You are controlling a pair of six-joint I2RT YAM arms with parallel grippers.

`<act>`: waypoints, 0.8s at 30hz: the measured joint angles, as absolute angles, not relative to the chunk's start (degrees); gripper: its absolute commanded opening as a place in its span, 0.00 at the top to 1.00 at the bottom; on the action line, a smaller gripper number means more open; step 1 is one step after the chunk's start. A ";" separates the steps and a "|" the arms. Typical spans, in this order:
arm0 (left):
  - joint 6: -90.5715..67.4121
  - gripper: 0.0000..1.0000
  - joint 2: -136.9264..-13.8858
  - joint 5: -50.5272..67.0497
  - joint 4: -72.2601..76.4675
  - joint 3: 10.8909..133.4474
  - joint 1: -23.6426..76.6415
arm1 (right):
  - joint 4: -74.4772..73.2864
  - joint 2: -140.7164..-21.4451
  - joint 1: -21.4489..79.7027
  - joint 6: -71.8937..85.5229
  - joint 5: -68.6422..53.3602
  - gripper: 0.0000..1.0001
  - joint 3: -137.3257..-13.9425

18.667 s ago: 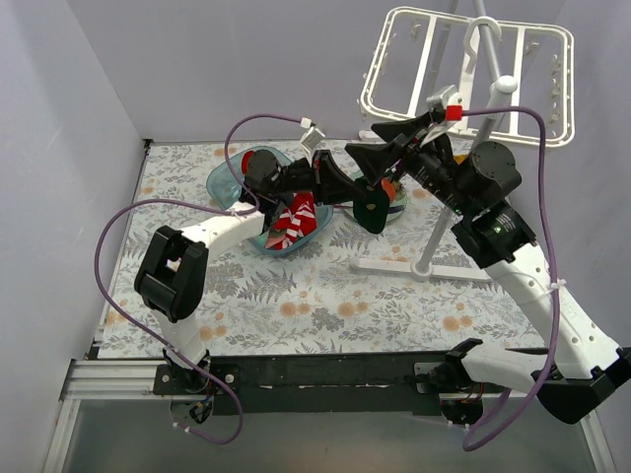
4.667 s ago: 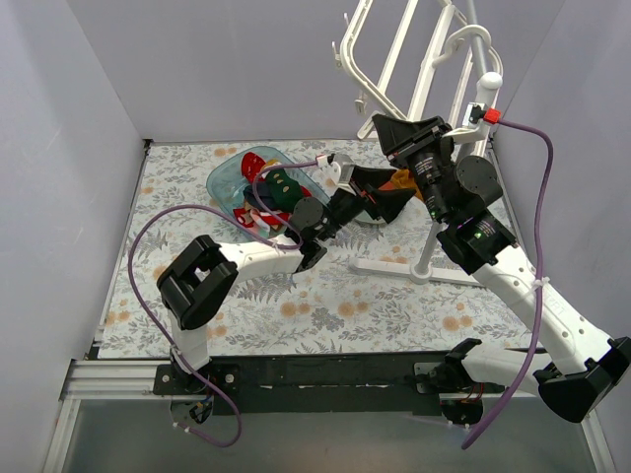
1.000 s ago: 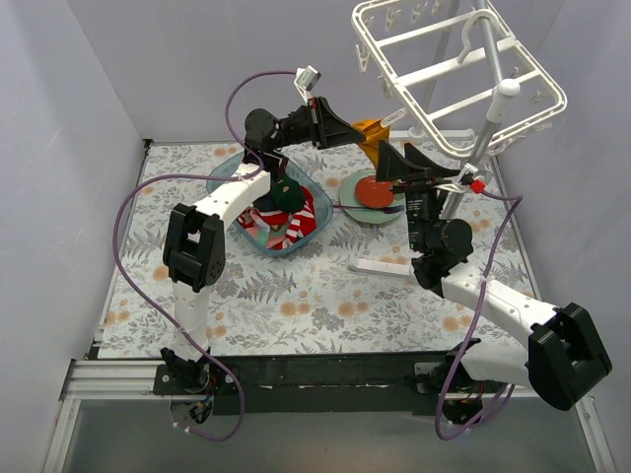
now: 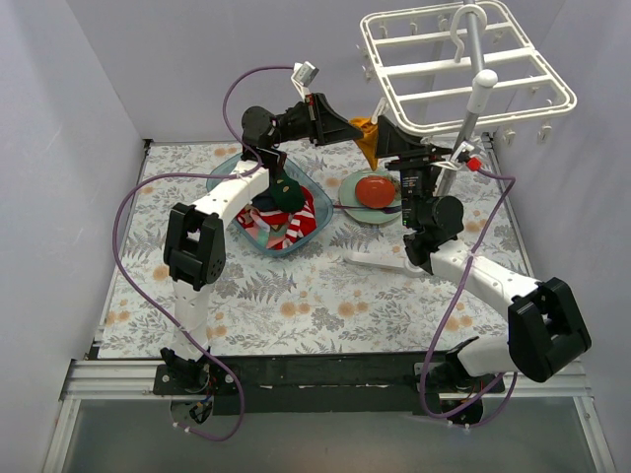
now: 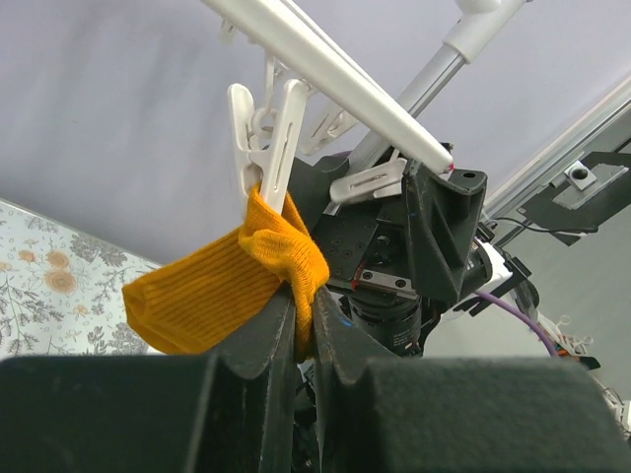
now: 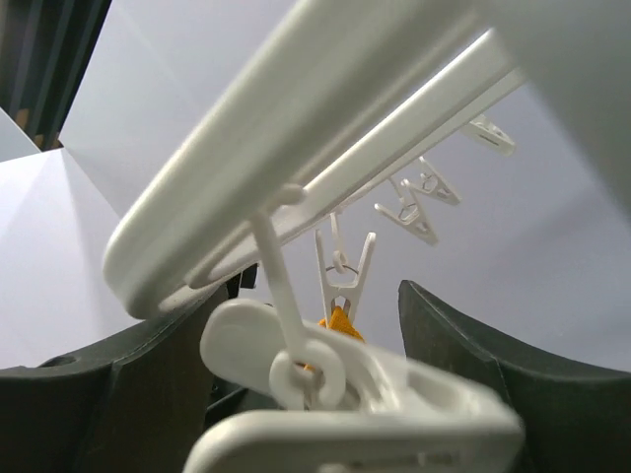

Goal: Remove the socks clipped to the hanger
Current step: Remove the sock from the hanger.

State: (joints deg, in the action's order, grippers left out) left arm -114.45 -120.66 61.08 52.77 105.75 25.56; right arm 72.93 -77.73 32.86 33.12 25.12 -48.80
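The white hanger (image 4: 463, 61) hangs high at the back right on a stand pole (image 4: 471, 116). A mustard yellow sock (image 5: 222, 286) hangs from one white clip (image 5: 264, 138) under a hanger bar (image 5: 335, 74). My left gripper (image 5: 304, 320) is shut on the sock's folded edge just below that clip; in the top view it (image 4: 352, 130) is beside the sock (image 4: 367, 138). My right gripper (image 6: 315, 335) is open, pointing up under the hanger, with a white clip (image 6: 335, 389) hanging between its fingers. Behind it the sock tip (image 6: 337, 319) shows in its clip. In the top view the right gripper (image 4: 387, 136) sits just right of the sock.
A blue translucent tub (image 4: 225, 175) at the back centre holds several loose socks (image 4: 286, 222), red-and-white striped and dark ones among them. A red-orange ball (image 4: 376, 188) on a green plate sits to its right. The stand's white base (image 4: 380, 264) lies on the floral cloth.
The hanger has swung from a tilted pose to nearly level. My right gripper has moved down. My left gripper still holds the mustard sock, now higher and further back.
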 measured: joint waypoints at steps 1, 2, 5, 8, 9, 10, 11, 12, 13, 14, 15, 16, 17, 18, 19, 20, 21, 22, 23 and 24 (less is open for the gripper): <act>-114.45 1.00 -120.66 61.08 52.77 105.75 25.56 | 72.77 -77.76 32.86 32.84 25.12 0.25 -48.80; -114.45 1.00 -120.66 61.08 52.77 105.75 25.56 | 72.69 -77.76 32.86 32.69 25.10 0.26 -48.80; -114.45 1.00 -120.66 61.10 52.77 105.75 25.56 | 72.10 -77.73 32.86 32.03 24.93 0.27 -48.86; -114.45 1.00 -120.66 61.12 52.93 105.73 25.56 | 71.50 -77.73 33.71 30.52 24.97 0.27 -48.95; -114.45 1.00 -120.66 61.12 52.97 105.71 25.56 | 71.42 -77.73 34.20 29.80 25.21 0.27 -48.95; -114.45 1.00 -120.66 61.14 52.97 105.71 25.56 | 71.31 -77.73 34.63 29.32 25.41 0.26 -48.95; -114.45 1.00 -120.66 61.17 52.99 105.69 25.56 | 71.16 -77.73 35.31 28.53 25.74 0.26 -48.95; -114.45 1.00 -120.66 61.19 52.97 105.69 25.56 | 71.02 -77.73 35.94 27.97 26.04 0.25 -48.95; -114.45 1.00 -120.66 61.21 52.99 105.69 25.56 | 70.94 -77.73 36.47 27.57 26.35 0.24 -48.95; -114.45 1.00 -120.66 61.34 52.99 105.69 25.56 | 70.94 -77.76 36.84 27.16 26.72 0.24 -48.95; -114.45 1.00 -120.66 61.41 52.99 105.69 25.56 | 70.96 -77.76 36.99 26.94 27.00 0.24 -48.95; -114.45 1.00 -120.66 61.52 52.97 105.67 25.56 | 71.00 -77.80 37.21 26.70 27.38 0.24 -48.95; -114.45 1.00 -120.66 61.56 52.99 105.60 25.56 | 71.09 -77.89 37.28 26.44 27.83 0.24 -48.95; -114.45 1.00 -120.66 61.58 52.99 105.51 25.56 | 71.18 -78.04 37.30 26.13 28.34 0.24 -48.95; -114.48 1.00 -120.66 61.65 52.99 105.43 25.56 | 71.18 -78.19 37.39 25.71 28.86 0.23 -48.95; -114.45 1.00 -120.66 61.71 52.95 105.36 25.56 | 71.18 -78.39 37.39 25.34 29.65 0.23 -48.95; -114.45 1.00 -120.66 61.80 52.93 105.36 25.56 | 71.35 -78.52 37.54 25.06 30.35 0.23 -48.95; -114.48 1.00 -120.66 61.87 52.95 105.36 25.56 | 71.61 -78.74 37.67 24.93 30.94 0.22 -48.93; -114.45 1.00 -120.66 61.95 52.97 105.36 25.56 | 71.99 -78.91 37.85 24.75 31.48 0.22 -48.88; -114.45 1.00 -120.66 61.98 52.99 105.36 25.56 | 72.20 -79.09 37.93 24.58 32.03 0.21 -48.84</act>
State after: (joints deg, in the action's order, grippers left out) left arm -114.45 -120.66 61.98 52.99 105.36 25.56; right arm 72.20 -79.09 37.93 24.58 32.03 -48.84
